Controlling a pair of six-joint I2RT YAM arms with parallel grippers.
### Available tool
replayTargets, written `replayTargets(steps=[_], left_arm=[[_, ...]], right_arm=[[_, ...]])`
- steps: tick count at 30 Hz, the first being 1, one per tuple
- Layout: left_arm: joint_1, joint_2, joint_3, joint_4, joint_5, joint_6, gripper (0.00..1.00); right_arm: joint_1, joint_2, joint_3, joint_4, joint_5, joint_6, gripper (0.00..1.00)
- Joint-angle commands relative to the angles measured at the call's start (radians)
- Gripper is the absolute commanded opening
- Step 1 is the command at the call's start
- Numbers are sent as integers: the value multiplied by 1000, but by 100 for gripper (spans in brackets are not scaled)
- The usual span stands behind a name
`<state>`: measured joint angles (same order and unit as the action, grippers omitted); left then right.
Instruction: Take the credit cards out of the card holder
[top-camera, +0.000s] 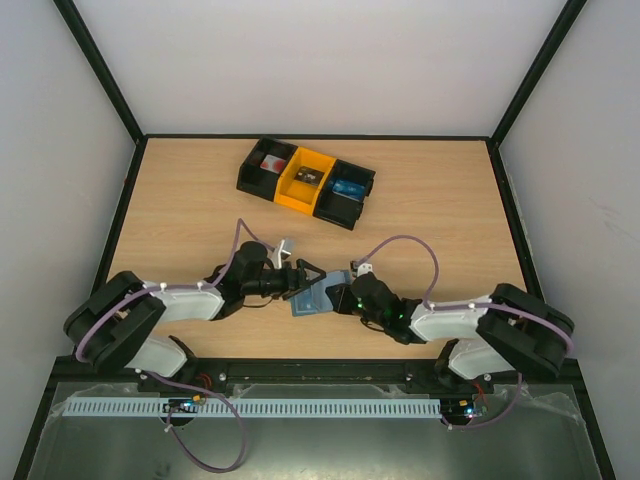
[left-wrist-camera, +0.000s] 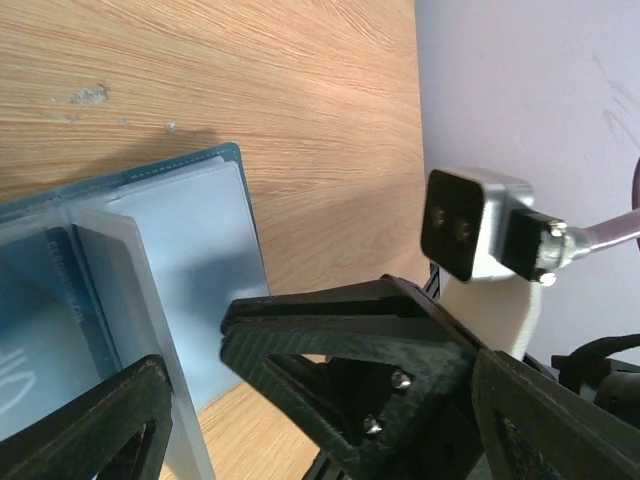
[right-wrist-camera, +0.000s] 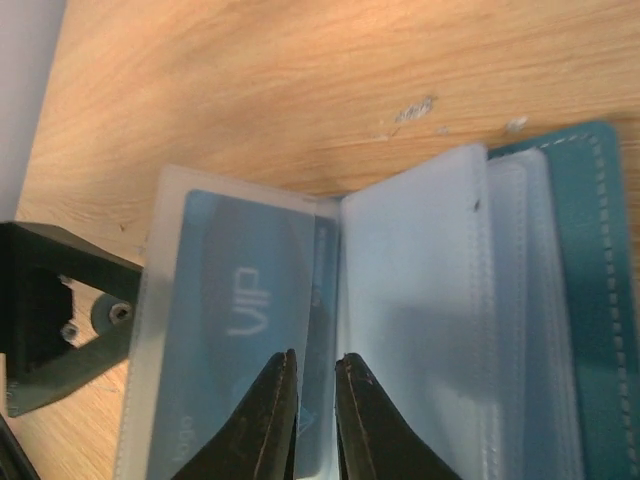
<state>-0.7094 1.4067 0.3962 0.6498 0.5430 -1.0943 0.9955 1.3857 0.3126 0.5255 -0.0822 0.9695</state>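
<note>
I record the right gripper nearly pressed together on a clear sleeve of the card holder, beside a blue VIP card. The left gripper is spread, straddling another sleeve; I cannot confirm contact. The holder lies open on the table between both grippers. Farther off sits a black-and-yellow tray.

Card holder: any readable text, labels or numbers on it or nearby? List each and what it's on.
"VIP": on the blue card inside a clear sleeve of the card holder, seen turned sideways in the right wrist view.
Small print near that card's lower corner: too blurred to read.
White marks at the left edge of the left wrist view: cut off, unreadable.
Tray contents: too small to read.
</note>
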Motion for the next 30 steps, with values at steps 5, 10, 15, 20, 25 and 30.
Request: replayTargets(steps=[5, 10, 15, 20, 25, 30], left_arm=[[-33, 74, 66, 92, 14, -33, 83], [-54, 106, 107, 91, 10, -29, 83], [-54, 94, 98, 58, -11, -10, 83], [-36, 48, 83, -9, -46, 24, 83], [-10, 25, 45, -19, -58, 23, 83], [10, 25, 0, 8, -59, 11, 80]], right_arm=[[5, -193, -44, -149, 148, 8, 15], [5, -287, -52, -217, 188, 6, 16], [5, -349, -52, -265, 209, 16, 18], [5, -369, -35, -286, 209, 8, 20], [5, -325, 0, -283, 169, -22, 21], [5, -237, 49, -274, 125, -48, 21]])
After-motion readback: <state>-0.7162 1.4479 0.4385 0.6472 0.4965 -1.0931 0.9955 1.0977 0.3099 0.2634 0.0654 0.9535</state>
